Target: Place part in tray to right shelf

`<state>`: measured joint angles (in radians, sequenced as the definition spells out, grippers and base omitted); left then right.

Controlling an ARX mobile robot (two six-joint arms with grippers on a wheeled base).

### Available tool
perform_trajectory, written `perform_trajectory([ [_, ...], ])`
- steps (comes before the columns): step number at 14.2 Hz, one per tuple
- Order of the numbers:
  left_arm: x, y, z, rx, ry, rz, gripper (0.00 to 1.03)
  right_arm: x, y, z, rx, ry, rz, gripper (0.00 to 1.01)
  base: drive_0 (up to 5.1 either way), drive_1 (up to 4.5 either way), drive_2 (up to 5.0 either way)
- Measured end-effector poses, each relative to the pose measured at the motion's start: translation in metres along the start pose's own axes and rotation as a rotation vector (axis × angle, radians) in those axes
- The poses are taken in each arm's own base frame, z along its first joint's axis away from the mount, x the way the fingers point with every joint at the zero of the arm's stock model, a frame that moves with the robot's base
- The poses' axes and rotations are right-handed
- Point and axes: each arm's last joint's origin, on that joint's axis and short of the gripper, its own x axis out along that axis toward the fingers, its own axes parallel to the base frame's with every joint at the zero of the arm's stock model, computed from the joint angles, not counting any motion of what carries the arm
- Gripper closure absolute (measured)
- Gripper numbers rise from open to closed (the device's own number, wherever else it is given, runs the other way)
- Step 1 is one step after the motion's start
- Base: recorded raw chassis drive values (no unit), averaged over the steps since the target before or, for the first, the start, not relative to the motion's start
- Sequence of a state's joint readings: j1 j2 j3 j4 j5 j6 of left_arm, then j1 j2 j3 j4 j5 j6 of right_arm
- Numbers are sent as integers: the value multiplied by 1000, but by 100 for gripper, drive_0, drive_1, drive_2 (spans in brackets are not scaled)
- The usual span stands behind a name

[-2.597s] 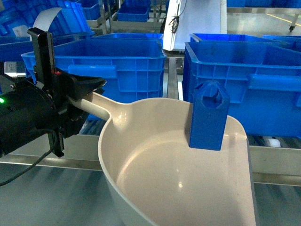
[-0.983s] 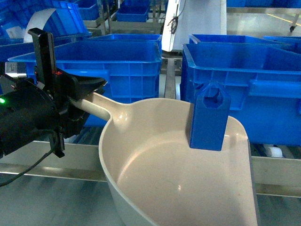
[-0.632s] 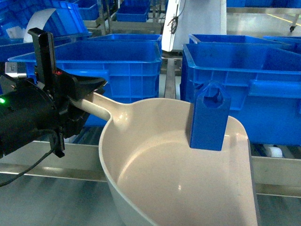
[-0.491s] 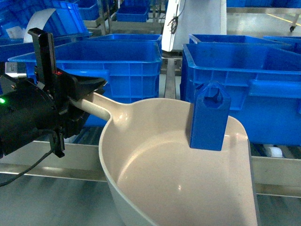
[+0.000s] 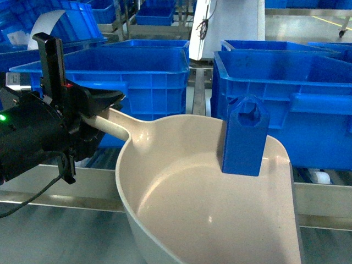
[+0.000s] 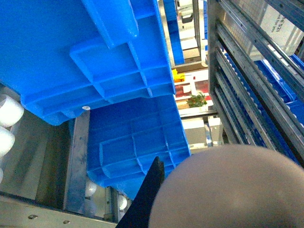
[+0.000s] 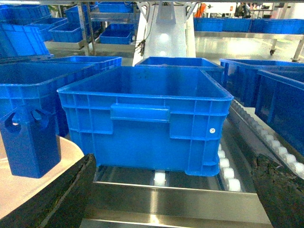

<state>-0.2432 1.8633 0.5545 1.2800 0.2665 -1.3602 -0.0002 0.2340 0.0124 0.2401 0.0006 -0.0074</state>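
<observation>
The cream tray (image 5: 181, 209) fills the lower head view, held in the air in front of the right shelf (image 5: 322, 198). My left gripper (image 5: 106, 108) is shut on the tray's long handle (image 5: 113, 125). The blue part (image 5: 245, 137) stands upright in the tray near its right front lip. The left wrist view shows one black finger (image 6: 148, 197) against the tray's rounded underside (image 6: 228, 190). In the right wrist view my right gripper (image 7: 172, 194) is open over the shelf's steel front rail (image 7: 180, 202), with nothing between its fingers. The part (image 7: 29, 142) and the tray's edge (image 7: 28, 183) lie at its left.
Two large blue crates (image 5: 110, 77) (image 5: 286, 93) sit on the roller rack just behind the tray, with a steel divider rail (image 5: 199, 96) between them. The right wrist view faces one crate (image 7: 147, 118) on white rollers (image 7: 227, 172). More crates and a white column (image 5: 225, 27) stand behind.
Compared with 2.6 s ago, the crates and the shelf rail look slightly nearer and lower in the head view. Over the last second nothing has moved; tray and part are unchanged.
</observation>
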Motion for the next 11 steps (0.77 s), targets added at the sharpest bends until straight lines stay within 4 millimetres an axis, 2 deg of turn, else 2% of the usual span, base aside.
perform_trajectory([
  [11, 0, 0, 0, 0, 0, 0, 90, 0, 0, 0, 0, 0, 0, 3, 0, 0, 0],
])
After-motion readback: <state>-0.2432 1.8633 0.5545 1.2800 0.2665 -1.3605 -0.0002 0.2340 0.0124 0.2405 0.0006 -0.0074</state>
